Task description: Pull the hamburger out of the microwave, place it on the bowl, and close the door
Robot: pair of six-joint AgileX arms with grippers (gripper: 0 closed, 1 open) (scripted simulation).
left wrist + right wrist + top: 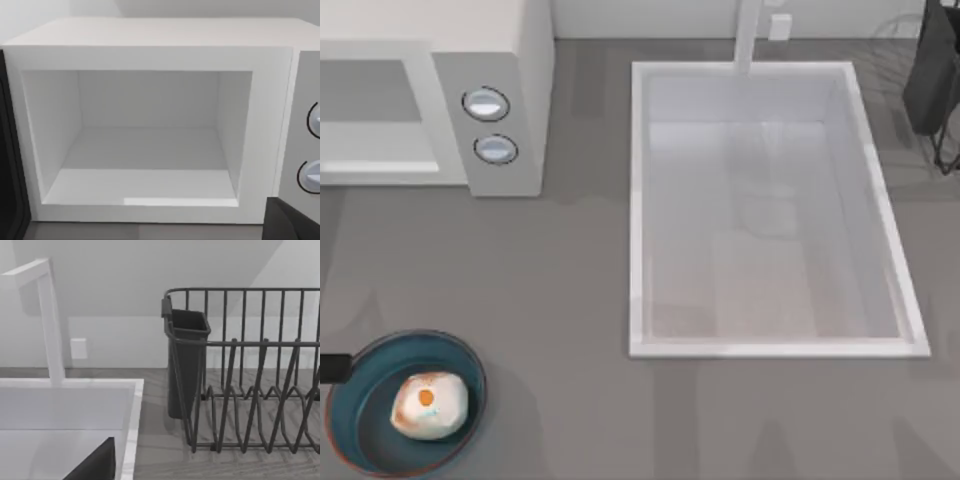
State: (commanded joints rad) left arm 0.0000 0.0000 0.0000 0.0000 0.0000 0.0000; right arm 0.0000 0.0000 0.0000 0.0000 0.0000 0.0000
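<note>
The small round cream-white hamburger (428, 404) with orange and tan patches sits inside the round teal-blue bowl (368, 395) with the thin reddish-brown rim. The bowl is on the grey bench (560, 300) at the near left corner in the top view, well apart from the big white boxy microwave (520, 60) at the far left.

The microwave is open. The left wrist view looks right into its cavity (150, 145), and two round silver-rimmed knobs (486, 103) sit on the front panel beside it. A dark edge at the side of that view may be the door (9, 165), but I cannot tell for sure.

A white rectangle sink (770, 340) with a white tap (748, 35) takes up the right half of the bench. Behind it at the far right stands a dark wire dish rack (250, 390) with a dark cup-shaped holder (186, 360) on its side.

A small dark piece touches the bowl's left rim in the top view. I cannot tell if either tool is spread or pressed together.
</note>
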